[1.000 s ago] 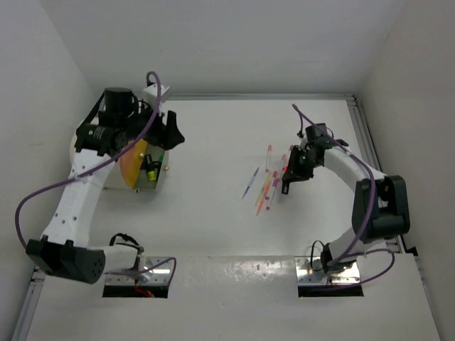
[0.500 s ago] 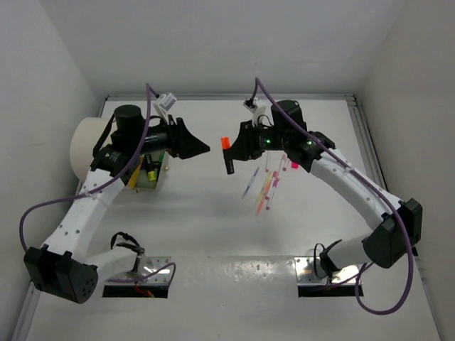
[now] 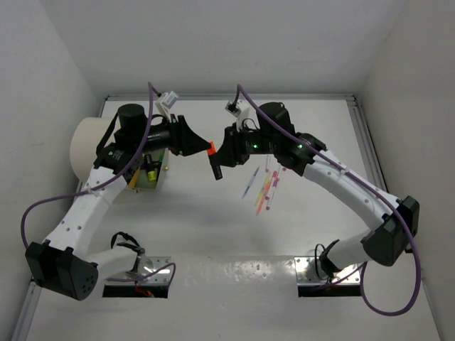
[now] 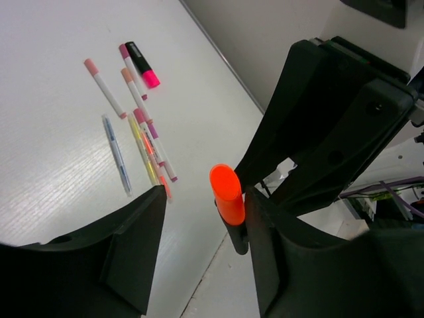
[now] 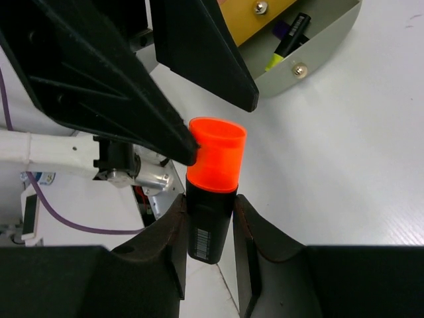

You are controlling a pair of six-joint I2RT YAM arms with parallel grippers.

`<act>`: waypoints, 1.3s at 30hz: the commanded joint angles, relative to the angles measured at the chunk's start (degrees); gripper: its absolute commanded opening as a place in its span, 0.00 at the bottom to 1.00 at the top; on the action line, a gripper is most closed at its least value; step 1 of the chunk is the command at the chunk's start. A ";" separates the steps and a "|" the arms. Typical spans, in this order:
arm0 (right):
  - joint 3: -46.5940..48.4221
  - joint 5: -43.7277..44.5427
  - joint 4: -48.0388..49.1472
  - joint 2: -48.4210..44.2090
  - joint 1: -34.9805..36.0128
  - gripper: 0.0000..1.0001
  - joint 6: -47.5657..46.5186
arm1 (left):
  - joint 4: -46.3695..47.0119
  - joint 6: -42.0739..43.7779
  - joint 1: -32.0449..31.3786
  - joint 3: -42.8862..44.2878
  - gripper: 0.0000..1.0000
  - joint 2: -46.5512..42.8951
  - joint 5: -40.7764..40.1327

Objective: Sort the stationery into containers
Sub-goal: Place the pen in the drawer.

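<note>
My right gripper is shut on the black body of an orange-capped highlighter and holds it in the air, cap toward my left gripper. My left gripper is open, and the orange cap stands between its fingers, close against the right one. In the top view the two grippers meet mid-table, the highlighter between them. Several thin pens and a pink-capped highlighter lie on the table.
The white drum with its small bins stands at the left. A greenish bin holds a yellow-tipped highlighter. The side walls are close on both sides.
My right gripper has picked the orange-capped highlighter from the pile and carried it left and up. My left gripper has swung right from the bins, and the cap is now between its fingers.
</note>
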 commanded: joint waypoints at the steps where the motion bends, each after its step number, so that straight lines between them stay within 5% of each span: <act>1: 2.37 1.48 1.12 0.25 1.08 0.00 -2.28 | 3.01 -0.71 -0.66 1.70 0.55 -0.30 0.69; 14: 6.86 4.38 1.30 3.67 2.75 0.00 -3.51 | 3.62 -2.47 -0.84 -1.03 0.47 -0.39 1.92; 20: 7.03 4.21 1.91 3.24 3.81 0.02 -4.04 | 2.04 -1.94 1.35 -0.68 0.17 -0.48 1.04; 24: 5.46 4.12 0.95 1.84 2.49 0.48 -4.22 | -6.51 1.72 6.18 5.17 0.04 2.40 1.05; 26: 3.96 4.12 0.51 1.22 -0.48 0.63 -2.91 | -16.02 13.40 8.21 12.47 0.01 5.66 -5.41; 29: 1.41 3.68 -0.72 0.69 -5.92 0.64 -1.76 | -29.75 25.46 8.65 25.92 0.00 11.20 -22.08; 35: -1.84 6.23 -5.82 4.28 -17.52 0.61 -1.93 | -39.70 34.53 7.86 28.16 0.00 17.62 -47.43; 39: -2.90 9.12 -8.80 8.15 -23.60 0.60 -2.46 | -39.98 35.50 8.47 25.96 0.00 19.56 -53.00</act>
